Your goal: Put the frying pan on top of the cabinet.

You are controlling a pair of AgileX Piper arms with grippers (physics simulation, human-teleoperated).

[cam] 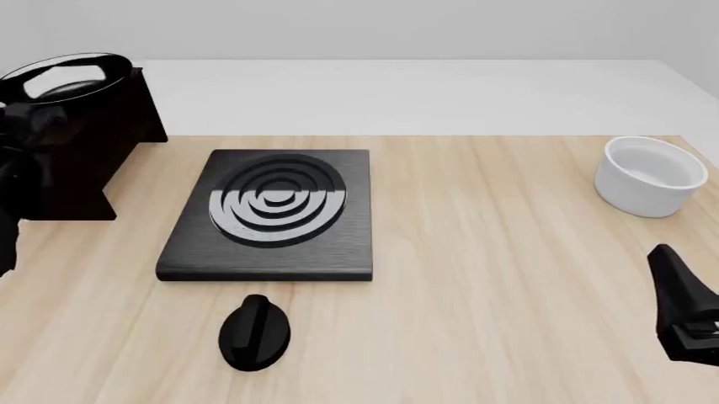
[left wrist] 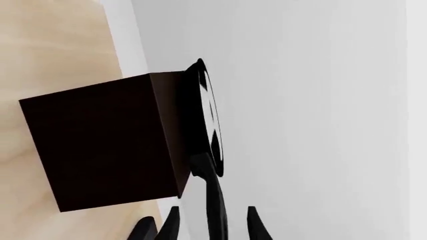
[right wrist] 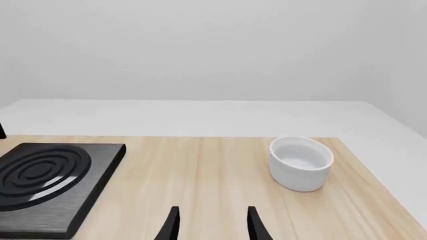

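Frying pan: We see the frying pan (cam: 66,74) at the upper left of the front view. It sits flat on top of the cabinet (cam: 96,143). In the left wrist view the frying pan (left wrist: 211,120) lies against the cabinet's (left wrist: 100,145) top face, and its long black handle (left wrist: 215,210) sticks out past the edge toward the camera.

Cabinet: It is the big dark box at the left edge of the front view, standing on the wooden table (cam: 483,278).

Left gripper: Our left gripper (left wrist: 212,225) is at the bottom of the left wrist view. Its two fingers stand apart, one on each side of the pan handle. We cannot tell if they touch it.

Right gripper: Our right gripper (right wrist: 212,222) is at the bottom middle of the right wrist view. Its fingers are spread, with nothing between them. In the front view we see the right arm (cam: 685,307) low at the right edge.

Other things: The black stove plate (cam: 275,215) with silver rings is left of the middle. A small black knob (cam: 255,332) lies just below it. The white bowl (cam: 649,177) is at the far right.
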